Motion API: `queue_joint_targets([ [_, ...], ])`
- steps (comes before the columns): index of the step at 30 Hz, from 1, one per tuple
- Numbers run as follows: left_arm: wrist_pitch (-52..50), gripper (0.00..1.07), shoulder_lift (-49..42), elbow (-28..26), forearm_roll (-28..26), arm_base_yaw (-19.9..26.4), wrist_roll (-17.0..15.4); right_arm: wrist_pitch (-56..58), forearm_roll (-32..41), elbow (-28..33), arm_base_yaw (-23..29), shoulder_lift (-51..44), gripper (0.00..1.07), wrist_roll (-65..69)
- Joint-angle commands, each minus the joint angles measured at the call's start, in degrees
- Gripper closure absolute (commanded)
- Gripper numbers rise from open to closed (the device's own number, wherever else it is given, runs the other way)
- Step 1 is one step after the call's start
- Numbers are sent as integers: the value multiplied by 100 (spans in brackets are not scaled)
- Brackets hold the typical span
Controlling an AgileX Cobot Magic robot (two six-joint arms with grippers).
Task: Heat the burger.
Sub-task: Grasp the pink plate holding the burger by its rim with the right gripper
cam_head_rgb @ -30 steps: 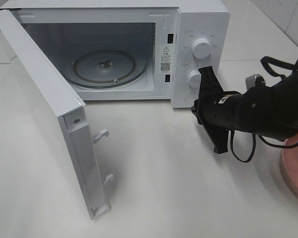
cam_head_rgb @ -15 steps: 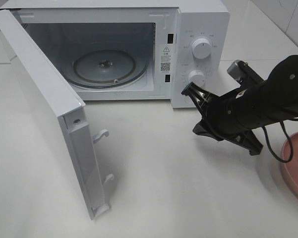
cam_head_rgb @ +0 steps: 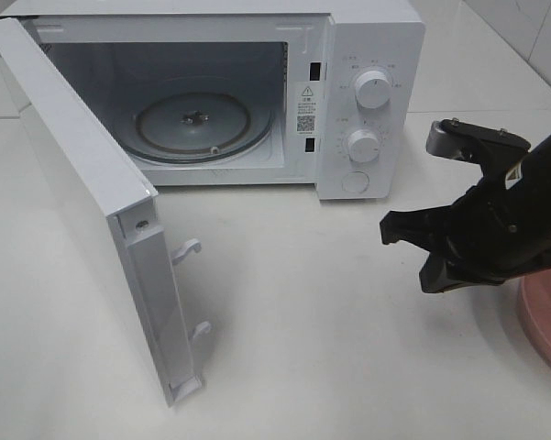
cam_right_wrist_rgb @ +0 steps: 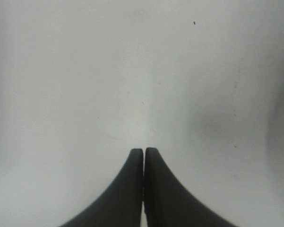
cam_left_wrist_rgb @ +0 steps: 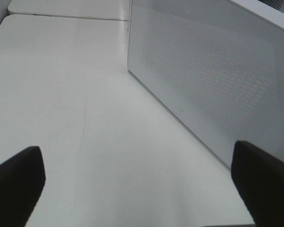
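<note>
The burger is out of view in all three views. The white microwave (cam_head_rgb: 371, 46) stands at the back with its door (cam_head_rgb: 82, 192) swung wide open to the left; the glass turntable (cam_head_rgb: 202, 124) inside is bare. My right gripper (cam_head_rgb: 429, 264) hangs over the table in front of the microwave's knobs, to their right. Its black fingers (cam_right_wrist_rgb: 132, 189) are pressed together with nothing between them, over bare white table (cam_right_wrist_rgb: 132, 71). In the left wrist view my left gripper (cam_left_wrist_rgb: 137, 184) is wide open and holds nothing, low over the table beside the microwave's perforated open door (cam_left_wrist_rgb: 212, 80).
A round pink plate (cam_head_rgb: 545, 321) shows at the right edge, partly behind my right arm. The open door juts toward the front left. Two round knobs (cam_head_rgb: 373, 90) and a button sit on the microwave's control panel.
My right arm has drawn back from the microwave's lower knob, moving right and toward the front while turning. The gripper stays shut. The left gripper has not changed.
</note>
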Motion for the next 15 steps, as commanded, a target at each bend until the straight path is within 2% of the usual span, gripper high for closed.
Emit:
queue_joint_targets([
  [1, 6, 6, -86, 0, -57, 0, 0, 688, -584, 6, -23, -372, 103, -109],
  [5, 6, 6, -86, 0, -57, 0, 0, 1089, -768, 6, -74, -584, 102, -264],
  [10, 6, 6, -86, 0, -57, 0, 0, 1650, -791, 6, -430, -791, 97, -848],
  [13, 6, 6, -86, 0, -57, 0, 0, 1759, -808, 6, -630, -831, 90, -1146],
  [14, 6, 6, -86, 0, -57, 0, 0, 1759, -842, 6, -756, -837, 82, -1341],
  [15, 6, 6, -86, 0, -57, 0, 0, 1759, -842, 6, -756, -837, 82, -1341],
])
